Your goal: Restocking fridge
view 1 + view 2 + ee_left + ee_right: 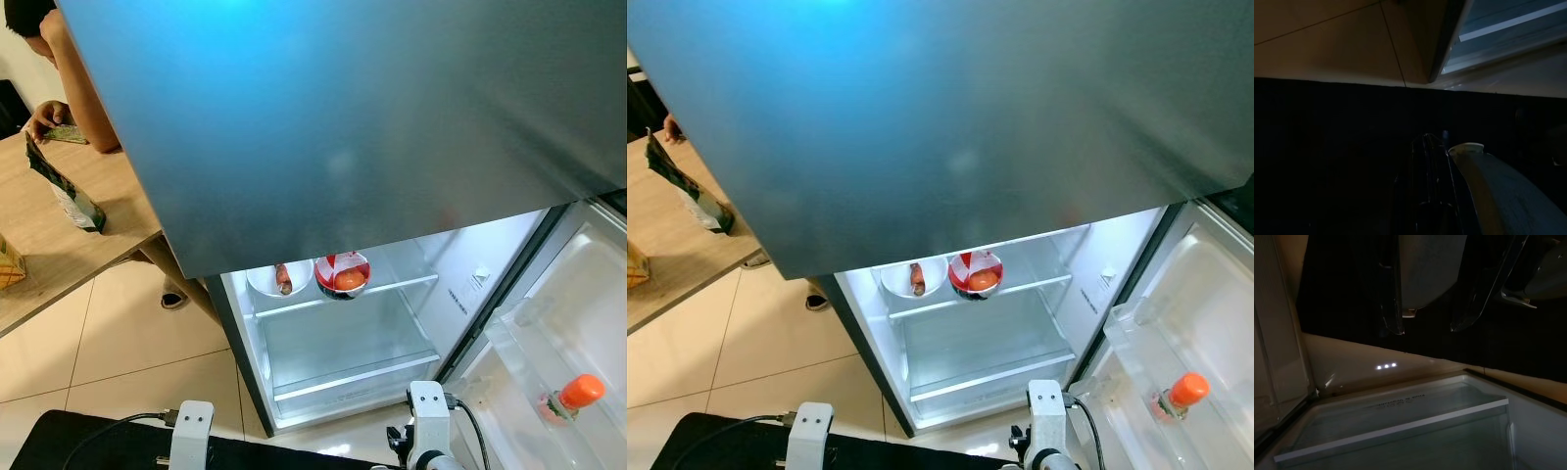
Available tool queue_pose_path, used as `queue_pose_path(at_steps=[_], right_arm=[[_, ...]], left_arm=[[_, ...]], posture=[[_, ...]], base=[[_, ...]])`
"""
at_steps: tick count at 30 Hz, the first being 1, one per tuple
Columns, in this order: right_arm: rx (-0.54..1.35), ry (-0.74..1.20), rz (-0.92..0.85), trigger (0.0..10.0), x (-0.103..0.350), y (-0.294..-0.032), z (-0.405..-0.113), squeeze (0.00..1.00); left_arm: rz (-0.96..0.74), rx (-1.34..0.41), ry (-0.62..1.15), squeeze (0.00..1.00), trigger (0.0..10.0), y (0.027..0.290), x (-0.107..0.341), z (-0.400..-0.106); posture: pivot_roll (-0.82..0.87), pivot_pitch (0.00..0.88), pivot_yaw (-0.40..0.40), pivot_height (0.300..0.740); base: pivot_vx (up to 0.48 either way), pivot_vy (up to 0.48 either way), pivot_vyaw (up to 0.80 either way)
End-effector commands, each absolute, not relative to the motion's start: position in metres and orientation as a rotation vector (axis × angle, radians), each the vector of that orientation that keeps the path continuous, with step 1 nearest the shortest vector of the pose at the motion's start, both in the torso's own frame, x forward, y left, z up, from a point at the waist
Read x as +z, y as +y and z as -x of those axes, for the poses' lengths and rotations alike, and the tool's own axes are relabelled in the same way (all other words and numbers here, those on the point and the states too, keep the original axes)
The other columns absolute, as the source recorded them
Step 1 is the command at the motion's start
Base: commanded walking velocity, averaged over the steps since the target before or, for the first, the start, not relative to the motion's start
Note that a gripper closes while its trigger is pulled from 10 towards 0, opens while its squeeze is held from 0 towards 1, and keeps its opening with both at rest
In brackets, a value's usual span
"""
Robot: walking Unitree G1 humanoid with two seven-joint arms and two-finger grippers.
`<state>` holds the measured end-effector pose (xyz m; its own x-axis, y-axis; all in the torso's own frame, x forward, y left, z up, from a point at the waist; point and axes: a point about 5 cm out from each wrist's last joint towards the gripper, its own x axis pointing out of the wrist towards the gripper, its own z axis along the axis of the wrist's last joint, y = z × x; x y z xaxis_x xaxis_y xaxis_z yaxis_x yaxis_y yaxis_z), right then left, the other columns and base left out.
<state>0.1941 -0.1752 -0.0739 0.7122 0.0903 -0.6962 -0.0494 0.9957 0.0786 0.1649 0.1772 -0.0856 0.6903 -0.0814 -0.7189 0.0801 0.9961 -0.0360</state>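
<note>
- Pale floor tiles [118, 343] run under a wooden table [59, 245] on the robot's left, where a dark snack bag [67, 191] stands upright and a person [73, 73] leans over the far edge, one hand [49, 117] resting on a small packet.
- Ahead stands the fridge [343, 333], its upper steel door [343, 117] shut and its lower compartment open and lit.
- On the upper glass shelf [392, 284] sit a white bowl [277, 278] with an orange-brown item in it and, just beside it, a red-and-white bowl [342, 273] holding something orange.
- The swung-open lower door [578, 294] is on the robot's right; an orange-capped bottle [571, 397] lies tilted in its rack.
- Both white arms hang low in front of the fridge in the head views.
- From the right wrist, the right gripper [1427, 325] shows two separated fingers [1391, 308] with nothing between them, over the black base in front of the fridge.
- The left wrist view is very dark: the left gripper [1432, 166] is a dim shape and I cannot tell how its fingers sit, with a pale rounded object [1498, 191] just beside it and the fridge's bottom corner beyond.
</note>
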Motion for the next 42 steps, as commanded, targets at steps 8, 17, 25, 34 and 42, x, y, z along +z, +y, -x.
queue_pose_path(at_steps=[8,17,25,34,42], right_arm=[[0.076,0.789,-0.062,10.0,-0.0756,-0.1734,-0.1919,0.0],[0.077,0.788,-0.061,10.0,-0.0754,-0.1736,-0.1922,0.0],[0.079,0.789,-0.059,10.0,-0.0755,-0.174,-0.1918,0.0],[0.083,0.793,-0.053,10.0,-0.0755,-0.1752,-0.192,0.0],[0.092,0.788,-0.045,10.0,-0.0749,-0.1749,-0.1927,0.0]], left_arm=[[-0.01,-0.082,0.816,0.0,10.0,0.1836,-0.087,-0.1599],[-0.012,-0.081,0.837,0.0,10.0,0.1811,-0.0884,-0.1595],[-0.013,-0.079,0.842,0.0,10.0,0.1805,-0.0887,-0.1596],[-0.015,-0.079,0.843,0.0,10.0,0.1803,-0.0891,-0.1586],[-0.022,-0.083,0.847,0.0,10.0,0.1818,-0.0894,-0.1575]], posture=[[-0.13,0.1,0.009,0.725],[-0.13,0.1,0.008,0.725],[-0.14,0.104,0.005,0.725],[-0.14,0.102,0.002,0.725],[-0.14,0.101,0.0,0.725]], base=[[-0.338,0.0,0.0],[-0.339,0.0,0.0],[-0.34,0.0,0.0],[-0.341,0.0,0.0],[-0.288,0.0,0.0]])
